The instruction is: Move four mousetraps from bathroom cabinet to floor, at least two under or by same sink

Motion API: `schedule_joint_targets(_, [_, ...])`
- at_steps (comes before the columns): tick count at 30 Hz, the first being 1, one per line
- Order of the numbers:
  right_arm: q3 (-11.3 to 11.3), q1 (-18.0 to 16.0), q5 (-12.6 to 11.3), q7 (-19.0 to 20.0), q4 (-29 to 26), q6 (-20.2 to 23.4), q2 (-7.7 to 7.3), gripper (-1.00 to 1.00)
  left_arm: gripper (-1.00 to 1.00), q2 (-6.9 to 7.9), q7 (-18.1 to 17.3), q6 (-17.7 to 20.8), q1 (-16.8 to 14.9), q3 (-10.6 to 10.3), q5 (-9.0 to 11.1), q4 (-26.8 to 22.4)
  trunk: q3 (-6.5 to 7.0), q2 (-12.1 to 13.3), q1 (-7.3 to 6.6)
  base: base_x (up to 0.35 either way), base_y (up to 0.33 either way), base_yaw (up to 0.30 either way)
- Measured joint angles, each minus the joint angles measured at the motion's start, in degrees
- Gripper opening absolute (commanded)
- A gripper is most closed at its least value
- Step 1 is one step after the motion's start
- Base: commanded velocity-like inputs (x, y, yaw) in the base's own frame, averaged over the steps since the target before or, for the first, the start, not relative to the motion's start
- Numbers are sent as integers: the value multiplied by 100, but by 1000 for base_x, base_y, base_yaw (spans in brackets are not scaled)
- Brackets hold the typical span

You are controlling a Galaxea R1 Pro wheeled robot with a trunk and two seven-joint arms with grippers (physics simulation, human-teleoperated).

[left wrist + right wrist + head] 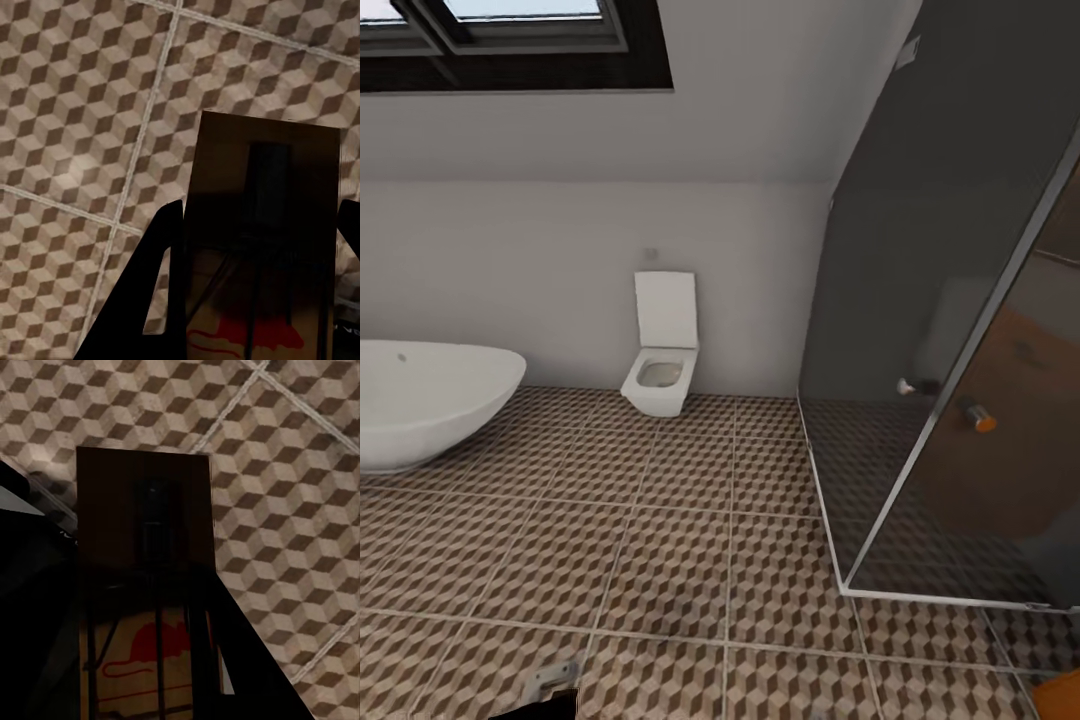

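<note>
Left gripper [259,247]: clamped on a mousetrap [262,195]
Right gripper [142,622]: clamped on a second mousetrap [142,510]
Below both: cube-patterned bathroom floor [690,560]
Far wall: toilet [660,345], bathtub [420,400]

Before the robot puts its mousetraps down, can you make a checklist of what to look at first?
1. Left gripper has a mousetrap between its fingers: ok.
2. Right gripper has a second mousetrap: ok.
3. Bathroom floor lies below both traps: ok.
4. Sink in sight to aim for: not ok; ahead are the toilet, bathtub and glass shower.
5. How high the traps hang above the tiles: cannot tell.
</note>
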Motion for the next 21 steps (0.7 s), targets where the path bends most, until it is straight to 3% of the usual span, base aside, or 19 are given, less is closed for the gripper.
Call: schedule_joint_targets(21, [2, 15, 6, -10, 0, 0, 2, -100, -100, 0, 1, 0, 25, 0, 0, -5, -93, 0, 0, 0, 0, 269])
